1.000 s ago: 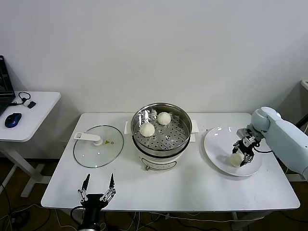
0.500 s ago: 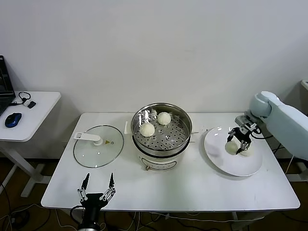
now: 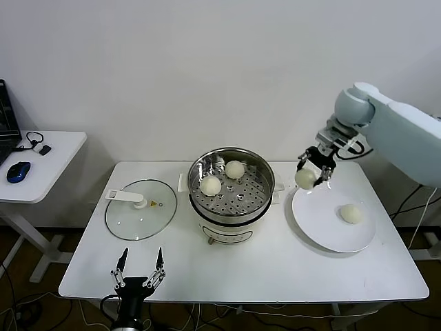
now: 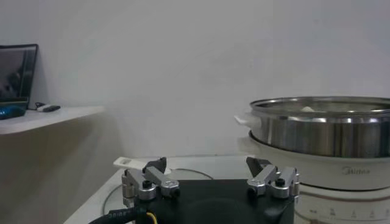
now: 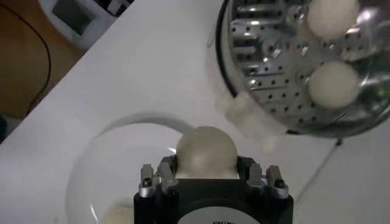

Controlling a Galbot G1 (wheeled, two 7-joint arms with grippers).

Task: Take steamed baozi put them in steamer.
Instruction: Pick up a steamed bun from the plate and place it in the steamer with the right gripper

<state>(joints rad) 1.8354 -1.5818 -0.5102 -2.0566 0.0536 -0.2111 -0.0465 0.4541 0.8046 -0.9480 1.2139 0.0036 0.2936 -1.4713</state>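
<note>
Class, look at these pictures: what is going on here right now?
The right gripper is shut on a baozi, held in the air above the plate's edge beside the steamer. Two baozi sit in the steamer; one remains on the plate. The left gripper waits open at the table's near edge.

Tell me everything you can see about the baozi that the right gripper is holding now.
The held baozi is a small, round, cream-white bun with a smooth, matte, dough-like surface. The right gripper is shut on it, its fingers pressing on opposite sides. It hangs in the air, above the edge of the white plate nearest the steamer, touching nothing else. It has not reached the steamer yet. Its pleats cannot be made out.
</note>
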